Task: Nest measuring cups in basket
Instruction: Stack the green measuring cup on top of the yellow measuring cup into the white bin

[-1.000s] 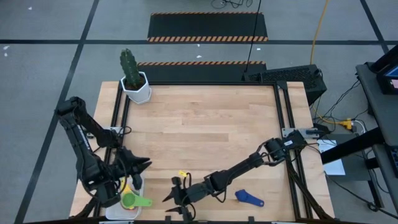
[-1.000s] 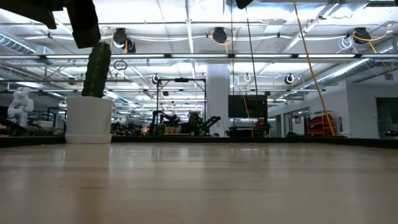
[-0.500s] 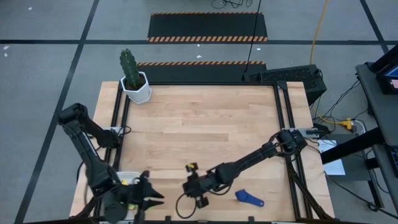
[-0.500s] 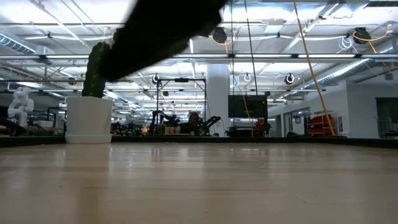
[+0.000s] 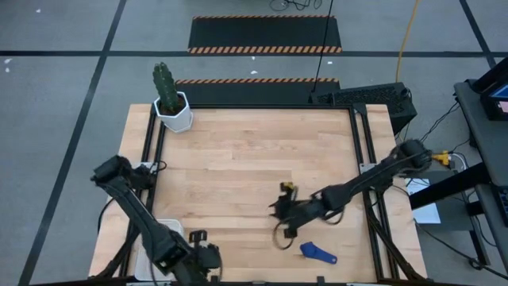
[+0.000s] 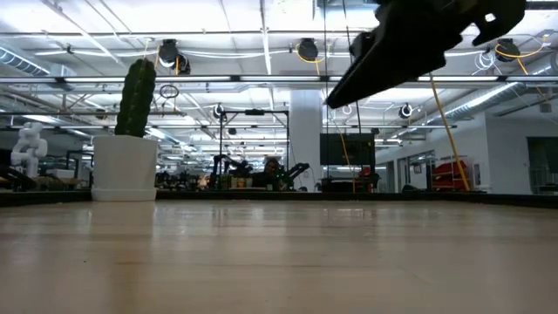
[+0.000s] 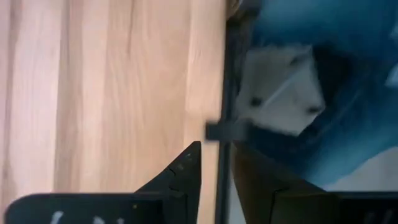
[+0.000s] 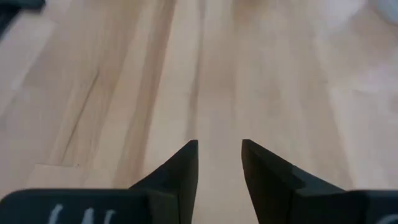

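Overhead, dark blue cup [image 5: 318, 253] visible; low view lacks it.

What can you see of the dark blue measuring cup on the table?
The dark blue measuring cup lies alone on the bare wood near the table's front edge, right of centre in the high view. It looks like smooth plastic: a small rounded bowl with a short handle running off toward the right, set slightly aslant. Nothing touches it; the right claw hangs apart from it, to its upper left. Only the high view shows it.
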Motion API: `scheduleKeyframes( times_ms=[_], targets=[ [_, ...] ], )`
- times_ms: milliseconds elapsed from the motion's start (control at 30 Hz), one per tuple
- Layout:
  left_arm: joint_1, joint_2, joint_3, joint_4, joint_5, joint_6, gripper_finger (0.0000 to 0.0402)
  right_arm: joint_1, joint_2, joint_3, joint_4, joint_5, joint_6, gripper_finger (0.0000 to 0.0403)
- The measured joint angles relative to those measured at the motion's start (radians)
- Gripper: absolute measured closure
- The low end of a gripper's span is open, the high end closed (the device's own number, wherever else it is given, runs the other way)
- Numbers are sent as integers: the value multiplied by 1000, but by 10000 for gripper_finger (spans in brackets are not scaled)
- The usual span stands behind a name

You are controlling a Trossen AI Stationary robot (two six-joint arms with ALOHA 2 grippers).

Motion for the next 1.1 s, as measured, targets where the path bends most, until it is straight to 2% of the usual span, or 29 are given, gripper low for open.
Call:
scheduleKeyframes(
  times_ms=[133,300,467,600,800,1000,1100],
  targets=[
    [20,83,61,-75,87,-2,290,-17,-147,-157,116,2,9,275],
    [20,151,80,-177,147,-12,206,-38,-277,-270,154,3,43,265],
    [2,173,80,-294,158,-50,119,-39,-325,-305,151,27,44,261],
    [-20,198,80,-333,167,-64,79,-39,-324,-305,157,24,43,261],
    [-38,233,80,-337,192,-69,72,-39,-324,-305,160,24,34,261],
    [-40,239,79,-346,164,-73,96,-39,-324,-305,162,24,29,261],
    [-41,239,62,-340,187,-68,107,-38,-324,-305,162,21,29,261]
  ],
)
